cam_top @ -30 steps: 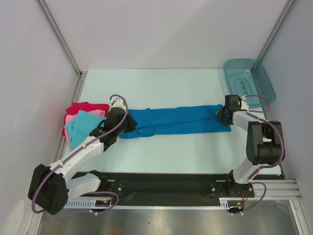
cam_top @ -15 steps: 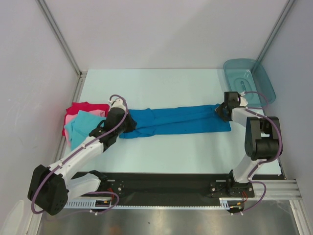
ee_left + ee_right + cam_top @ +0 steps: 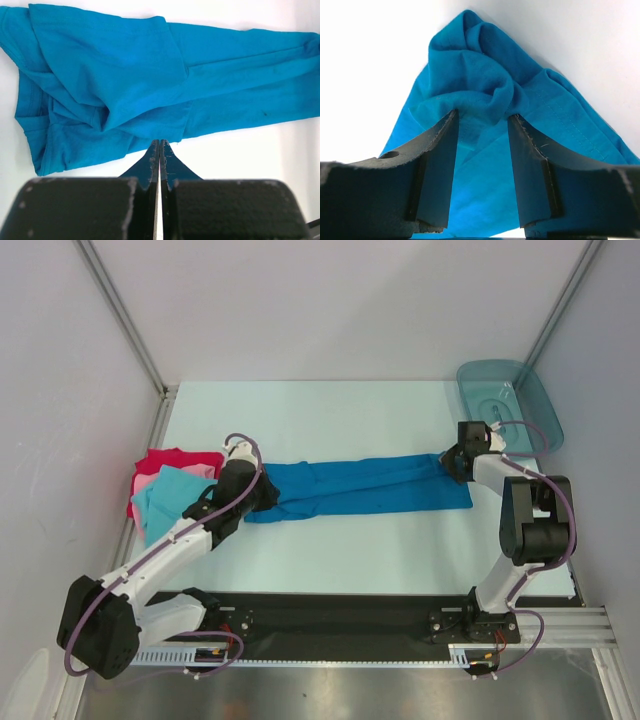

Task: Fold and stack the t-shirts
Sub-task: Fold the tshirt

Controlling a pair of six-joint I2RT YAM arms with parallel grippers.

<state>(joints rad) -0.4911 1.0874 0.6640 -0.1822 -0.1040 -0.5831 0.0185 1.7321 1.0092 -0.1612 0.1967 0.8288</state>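
Across the middle of the counter (image 3: 330,410): blue t-shirt (image 3: 360,487) lies as a narrow band, long axis left-right, one arm at each end.

- right hand (image 3: 482,120): at the shirt's right end, far corner. Jaws about half open, around a bunched fold of blue cloth. Wad fills the gap between the pads.
- left hand (image 3: 159,145): at the shirt's left end, jaws fully closed. Tips hover well above the near edge of the cloth. No hem is pinched between them.
- The rest of the shirt runs leftward from the right hand, flat on the counter, with loose folds bunched at the left end.
- Pile sits just left of the left hand: turquoise t-shirt (image 3: 175,502) on top, pink t-shirt (image 3: 145,485) and red t-shirt (image 3: 160,458) underneath.

My read: the next fold goes along the long axis, right end carried leftward over the band. The right arm is at that end. The left arm is nearer the pile.
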